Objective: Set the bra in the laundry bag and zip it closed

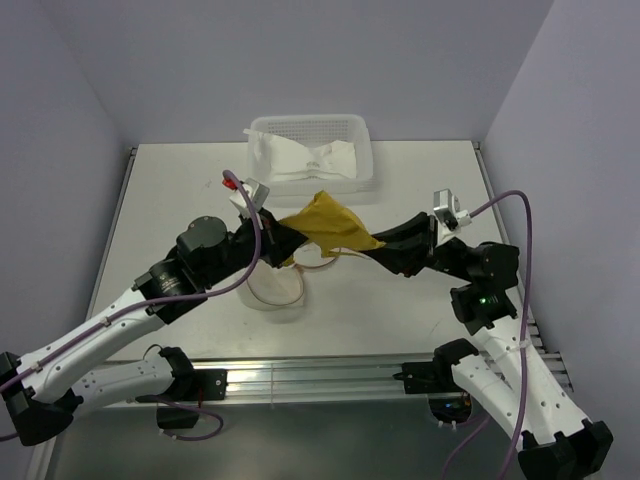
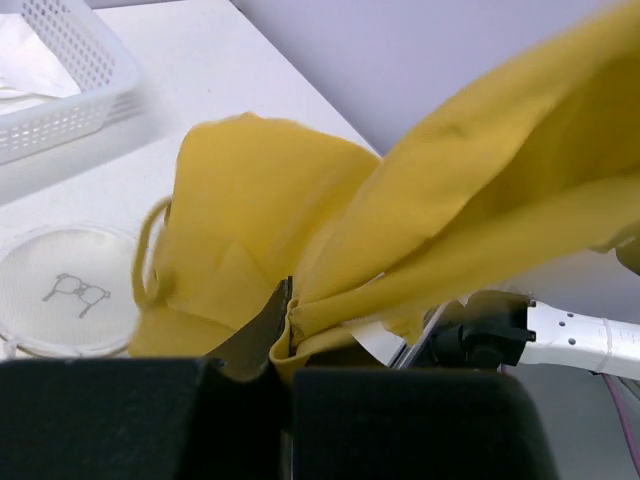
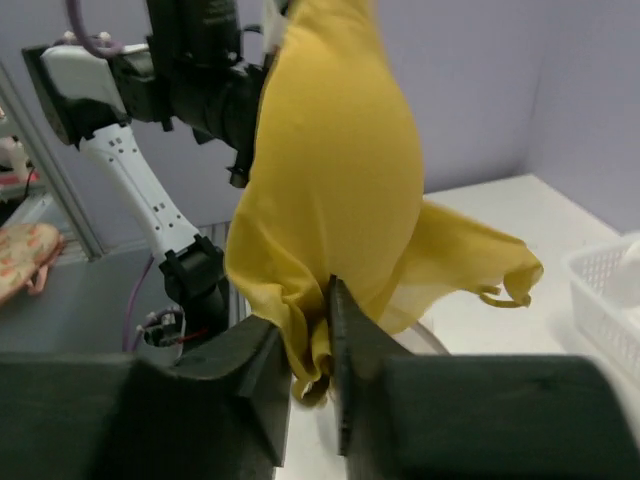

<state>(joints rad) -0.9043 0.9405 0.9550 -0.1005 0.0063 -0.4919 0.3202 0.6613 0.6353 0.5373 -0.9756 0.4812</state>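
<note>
Bra [image 1: 325,225] of soft mustard-yellow fabric hangs stretched midair, left gripper [image 1: 283,240] and right gripper [image 1: 378,250] each clamped on an end, guessing to spread it over the round white mesh laundry bag [image 1: 275,290] below.

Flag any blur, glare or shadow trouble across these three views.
Top external: evenly lit and sharp, no glare, shadows faint. Left wrist: the mustard-yellow soft fabric bra fills the frame and loses focus toward the upper right; the left hand is a dark featureless mass. Right wrist: the right hand is near-black, and the white perforated plastic basket at the edge is blurred.
</note>
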